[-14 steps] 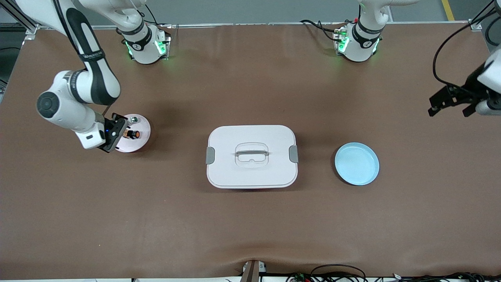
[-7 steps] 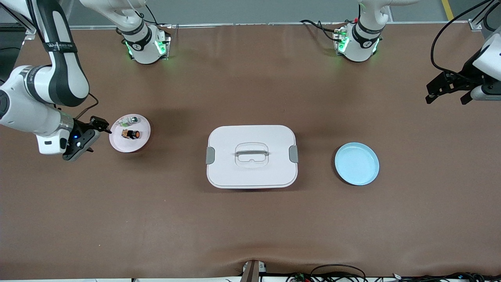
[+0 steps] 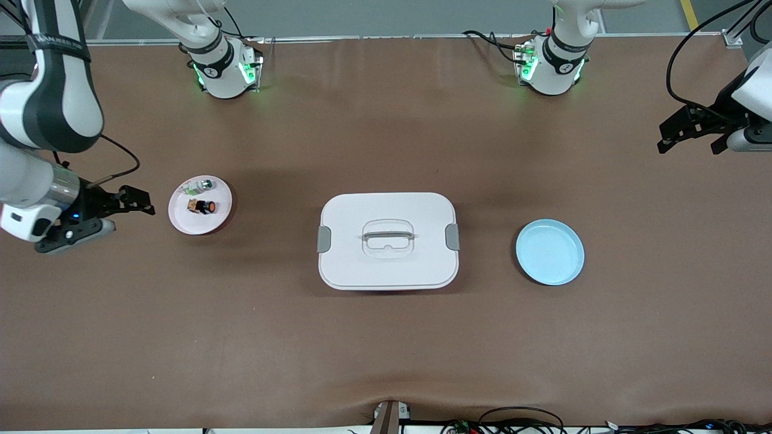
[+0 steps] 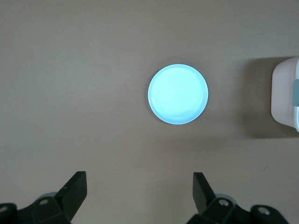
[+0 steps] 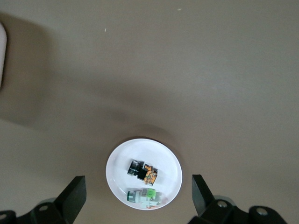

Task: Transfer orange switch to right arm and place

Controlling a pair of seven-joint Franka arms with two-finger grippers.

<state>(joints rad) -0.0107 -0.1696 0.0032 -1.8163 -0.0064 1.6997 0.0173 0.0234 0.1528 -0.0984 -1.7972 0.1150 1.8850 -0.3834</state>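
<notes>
The orange switch (image 3: 202,207) lies on its side on a small white plate (image 3: 181,222) toward the right arm's end of the table, beside a silver-and-green switch (image 3: 199,185). In the right wrist view the orange switch (image 5: 143,171) and the plate (image 5: 117,161) show between the fingers from above. My right gripper (image 3: 125,214) is open and empty, up over the table beside the plate, apart from it. My left gripper (image 3: 690,144) is open and empty, high over the left arm's end of the table.
A white lidded box (image 3: 388,240) with a handle stands mid-table. A light blue plate (image 3: 549,251) lies between the box and the left arm's end; it also shows in the left wrist view (image 4: 178,94), with the box's edge (image 4: 286,95) beside it.
My right gripper has drawn back from the white plate toward the right arm's end of the table, leaving the orange switch lying there. The left gripper has shifted only slightly.
</notes>
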